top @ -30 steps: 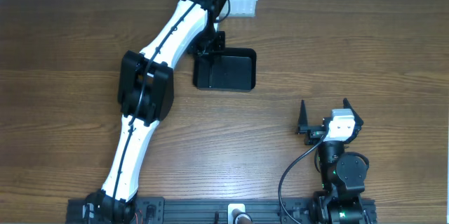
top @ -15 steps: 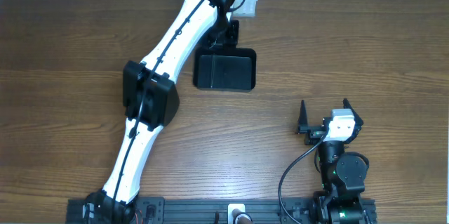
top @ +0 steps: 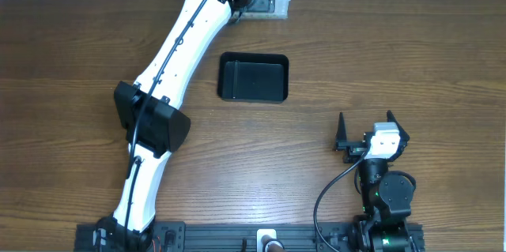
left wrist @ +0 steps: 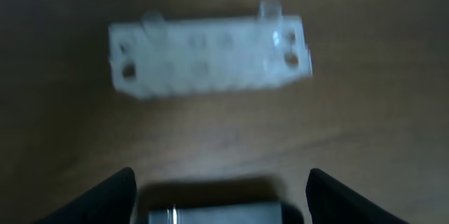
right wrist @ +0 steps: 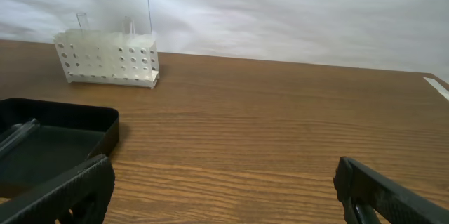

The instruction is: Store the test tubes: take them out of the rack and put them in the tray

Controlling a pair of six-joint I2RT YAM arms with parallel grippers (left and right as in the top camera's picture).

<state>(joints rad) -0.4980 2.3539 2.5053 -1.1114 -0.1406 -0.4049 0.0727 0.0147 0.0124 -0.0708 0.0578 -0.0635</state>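
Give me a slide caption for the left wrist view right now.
Left pincer, open, poised over the black tray on the wooden table.

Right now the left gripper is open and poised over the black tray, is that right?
Yes. The left gripper is open, and it is poised over the black tray, not the white test tube rack. The left wrist view shows the tray between its fingers and the rack farther ahead, and the top view shows the tray lying apart from the rack, nearer the arms' bases.
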